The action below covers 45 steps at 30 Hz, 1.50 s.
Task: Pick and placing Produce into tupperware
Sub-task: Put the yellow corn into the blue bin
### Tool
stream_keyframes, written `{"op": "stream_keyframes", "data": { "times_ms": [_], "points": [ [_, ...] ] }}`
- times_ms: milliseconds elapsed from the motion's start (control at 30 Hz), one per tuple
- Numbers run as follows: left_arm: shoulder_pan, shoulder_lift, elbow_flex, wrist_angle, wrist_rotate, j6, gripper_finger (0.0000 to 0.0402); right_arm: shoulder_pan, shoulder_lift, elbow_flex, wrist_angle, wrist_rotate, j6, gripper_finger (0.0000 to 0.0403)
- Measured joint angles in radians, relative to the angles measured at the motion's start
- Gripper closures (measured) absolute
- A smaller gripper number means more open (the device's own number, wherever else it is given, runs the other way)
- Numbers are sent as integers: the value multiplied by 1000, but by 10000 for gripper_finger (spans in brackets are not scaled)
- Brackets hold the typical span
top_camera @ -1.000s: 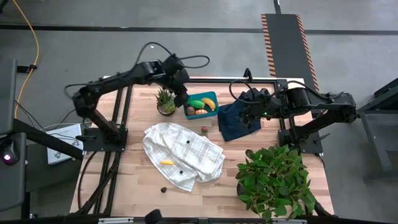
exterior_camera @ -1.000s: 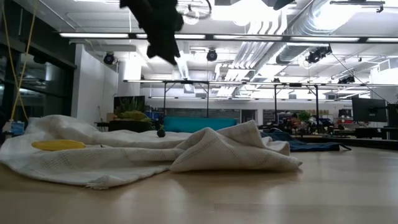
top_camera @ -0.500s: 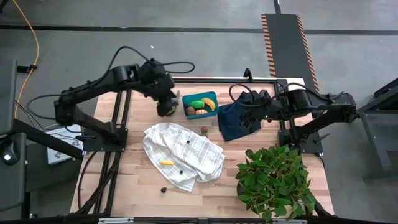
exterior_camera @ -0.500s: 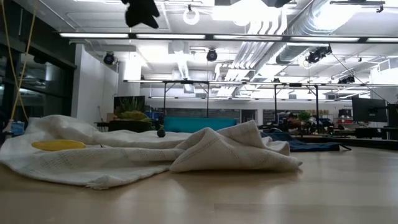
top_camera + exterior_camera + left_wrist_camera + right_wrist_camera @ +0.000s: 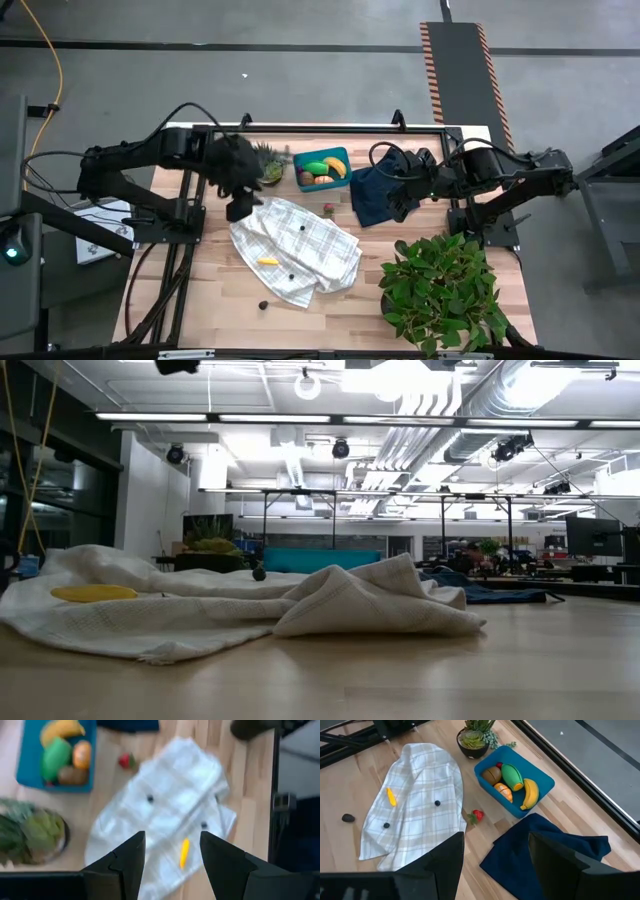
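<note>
Five pieces already sit in the tupperware. Left gripper, spread empty, hangs above the white cloth's back left edge; strawberry and berries remain.

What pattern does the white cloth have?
The cloth has a faint grey check on white, clearest in the right wrist view.

A light wooden slatted table is carrying a crumpled white checked cloth, a dark navy cloth, a teal tupperware, a small potted succulent, a big leafy plant, a red strawberry and a dark berry.
</note>
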Motion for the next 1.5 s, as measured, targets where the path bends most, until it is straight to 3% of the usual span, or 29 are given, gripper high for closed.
{"op": "stream_keyframes", "data": {
  "times_ms": [333,667,967,1500],
  "points": [
    [-226,-8,-136,-22,-92,-190,222,0,0,0,0,2,0,190],
    [-380,-6,-350,176,-95,-339,222,0,0,0,4,2,12,190],
    [-409,-6,-504,323,-121,-411,222,0,0,0,23,2,9,190],
    [-408,4,-706,579,-121,-407,222,0,0,0,23,2,4,190]
  ]
}}
